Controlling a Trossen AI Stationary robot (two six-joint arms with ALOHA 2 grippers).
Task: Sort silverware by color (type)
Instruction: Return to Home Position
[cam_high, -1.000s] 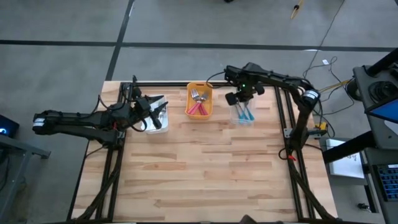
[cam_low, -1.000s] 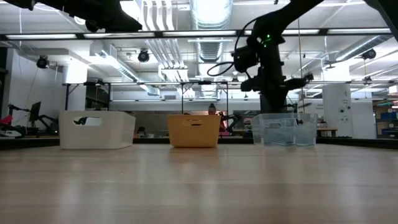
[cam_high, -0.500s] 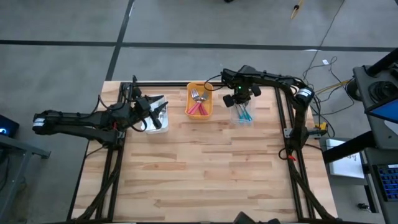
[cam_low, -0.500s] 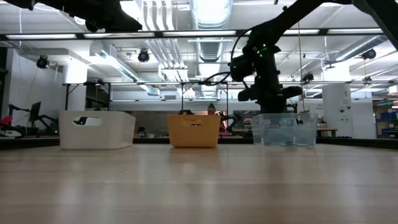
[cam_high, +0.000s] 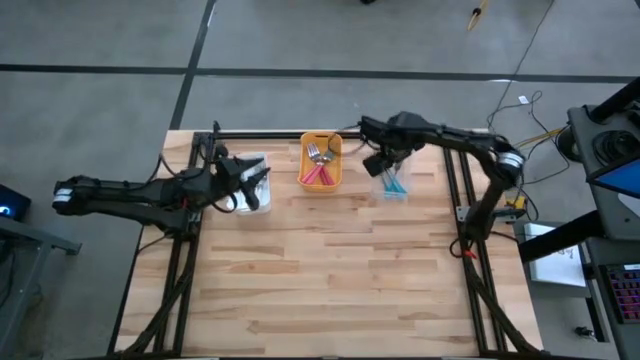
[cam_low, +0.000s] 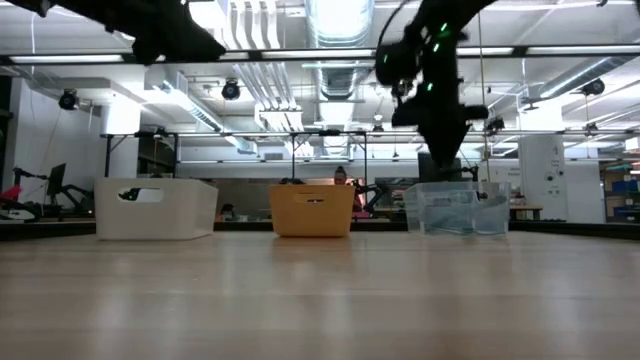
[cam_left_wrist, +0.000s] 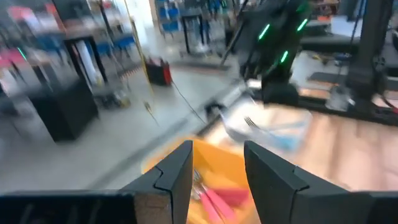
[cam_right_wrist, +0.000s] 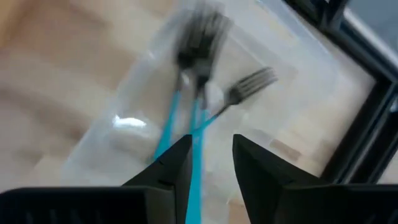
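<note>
Three teal-handled forks (cam_right_wrist: 186, 112) lie in the clear bin (cam_high: 408, 182), heads toward the table's far edge. My right gripper (cam_right_wrist: 211, 165) hangs open above that bin (cam_low: 455, 210), pointing steeply down, with nothing between its fingers. Pink-handled forks (cam_high: 320, 172) lie in the orange bin (cam_high: 303, 160). My left gripper (cam_high: 262, 177) hovers open over the white bin (cam_low: 155, 208), roughly level and pointing toward the table's right edge. Its wrist view shows the orange bin (cam_left_wrist: 224, 165) past its empty fingers (cam_left_wrist: 177, 174). The white bin's contents are hidden by that gripper.
The three bins stand in a row along the table's far edge, inside a black frame (cam_high: 455, 200). The wide wooden table top (cam_high: 320, 270) stretches from them to the near edge. Cables and equipment (cam_high: 600, 150) stand off the table's right side.
My right gripper has stayed above the clear bin, shifting a little toward the orange bin, dipping, then rising again, and its wrist has turned. The teal forks rest in the clear bin.
</note>
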